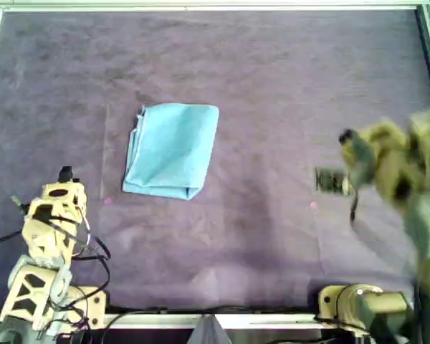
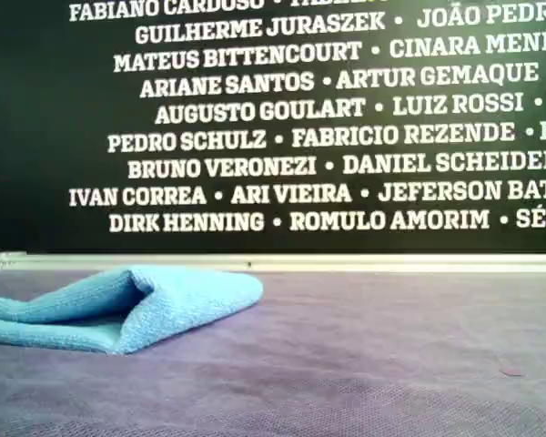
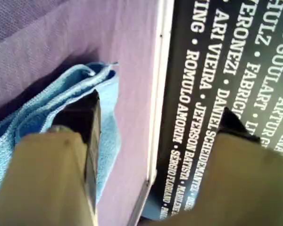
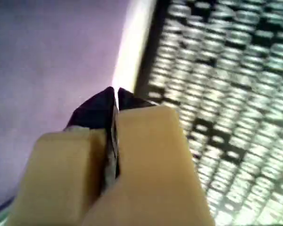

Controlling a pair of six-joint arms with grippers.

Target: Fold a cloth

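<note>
Guessing the cloth (image 1: 173, 149) is light and floppy; grab a corner. First end effector (image 3: 155, 117) gapes, second (image 4: 115, 94) closed empty.

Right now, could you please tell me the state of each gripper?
My first gripper: open, holding nothing; the cloth lies beyond it.
My second gripper: closed, holding nothing.

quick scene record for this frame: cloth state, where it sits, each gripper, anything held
cloth: light blue, folded over on itself, layers bulging open at one edge in the exterior view
location: on the purple table covering, left of centre in the overhead view
my first gripper: open, cloth seen beyond one finger, not gripped
my second gripper: shut, nothing between the jaws, over bare covering
held: nothing
backdrop: dark wall with white names
</note>
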